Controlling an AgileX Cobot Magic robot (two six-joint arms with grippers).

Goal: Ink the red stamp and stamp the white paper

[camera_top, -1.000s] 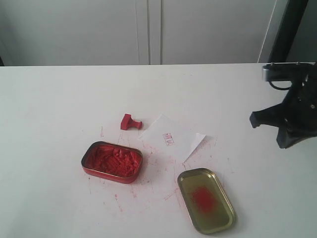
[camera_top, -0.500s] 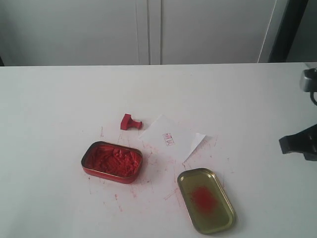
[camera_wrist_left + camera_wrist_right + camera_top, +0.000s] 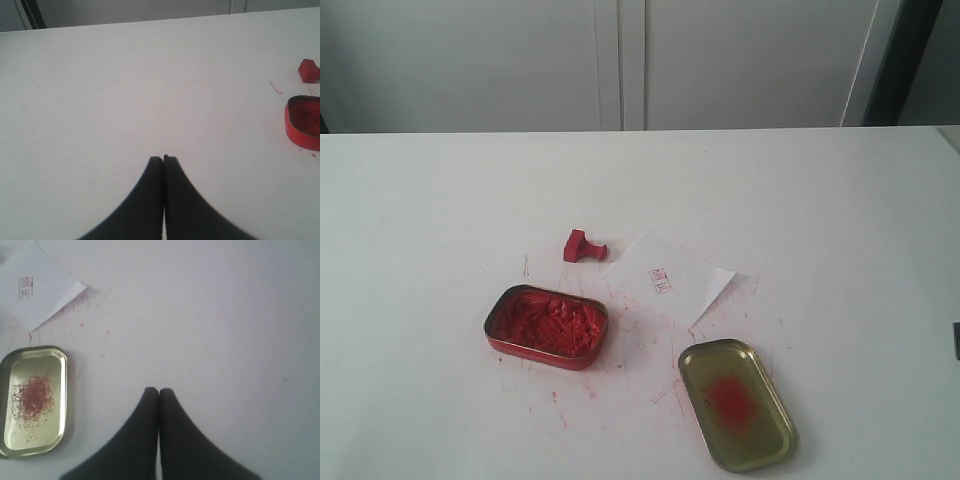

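The red stamp (image 3: 582, 245) lies on its side on the table, just left of the white paper (image 3: 665, 277), which carries a small red imprint. The stamp also shows in the left wrist view (image 3: 309, 70). The paper's corner appears in the right wrist view (image 3: 35, 295). My left gripper (image 3: 163, 159) is shut and empty over bare table, well away from the stamp. Shut and empty too, my right gripper (image 3: 159, 390) hangs over bare table beside the lid. Only a dark sliver at the right edge of the exterior view hints at an arm.
A red tin of ink paste (image 3: 547, 326) sits in front of the stamp, its end visible in the left wrist view (image 3: 304, 123). The gold lid with a red smear (image 3: 735, 403) lies at the front right, also in the right wrist view (image 3: 33, 399). Red specks mark the tabletop.
My right arm has drawn back to the right and left the exterior view almost entirely. The stamp, paper, tin and lid have not moved.
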